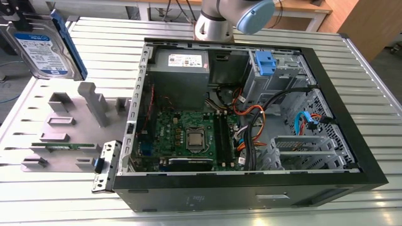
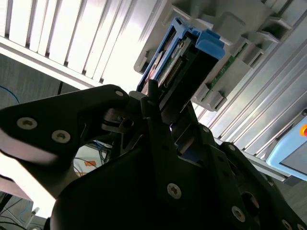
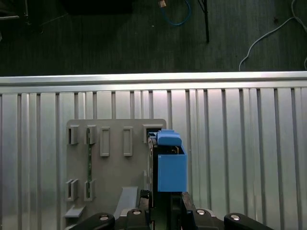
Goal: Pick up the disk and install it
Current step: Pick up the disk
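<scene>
The gripper (image 3: 167,207) is clamping the disk (image 3: 171,171) between its jaws, with the disk's blue side rail jutting out past the fingertips. Beyond the jaws, a gray fixture plate (image 3: 115,163) is lying on the slatted table (image 3: 240,143), with a thin green strip (image 3: 89,160) sitting in one slot. Well aside from the jaws, the open computer case (image 1: 251,193) is lying on the table.

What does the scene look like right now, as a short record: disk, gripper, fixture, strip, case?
disk: held in the air near the fixture, label facing the exterior view
gripper: shut on the disk
fixture: gray, on the slatted table, at the exterior view's left of the case
strip: green, standing in a fixture slot
case: open, on its side, motherboard exposed
</scene>
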Available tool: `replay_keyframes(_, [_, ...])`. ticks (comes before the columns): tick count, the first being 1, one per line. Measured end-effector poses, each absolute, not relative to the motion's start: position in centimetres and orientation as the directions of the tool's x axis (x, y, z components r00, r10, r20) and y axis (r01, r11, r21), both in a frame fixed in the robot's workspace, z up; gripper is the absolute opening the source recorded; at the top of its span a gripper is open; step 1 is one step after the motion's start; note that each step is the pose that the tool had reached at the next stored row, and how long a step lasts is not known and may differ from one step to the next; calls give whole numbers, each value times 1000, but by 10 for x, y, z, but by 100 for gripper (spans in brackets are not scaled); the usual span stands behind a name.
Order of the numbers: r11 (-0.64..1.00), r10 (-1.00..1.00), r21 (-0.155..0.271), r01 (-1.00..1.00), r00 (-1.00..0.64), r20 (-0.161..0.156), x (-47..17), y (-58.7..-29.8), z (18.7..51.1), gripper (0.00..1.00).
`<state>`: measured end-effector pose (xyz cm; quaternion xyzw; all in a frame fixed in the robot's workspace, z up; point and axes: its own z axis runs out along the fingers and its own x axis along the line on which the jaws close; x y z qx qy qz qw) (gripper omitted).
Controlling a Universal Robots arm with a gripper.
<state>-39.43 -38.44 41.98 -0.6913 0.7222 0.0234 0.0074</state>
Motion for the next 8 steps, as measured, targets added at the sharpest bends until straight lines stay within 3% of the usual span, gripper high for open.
replay_keyframes(8, [43,-998,23,-999,-44,-43,-394,-384,435,35])
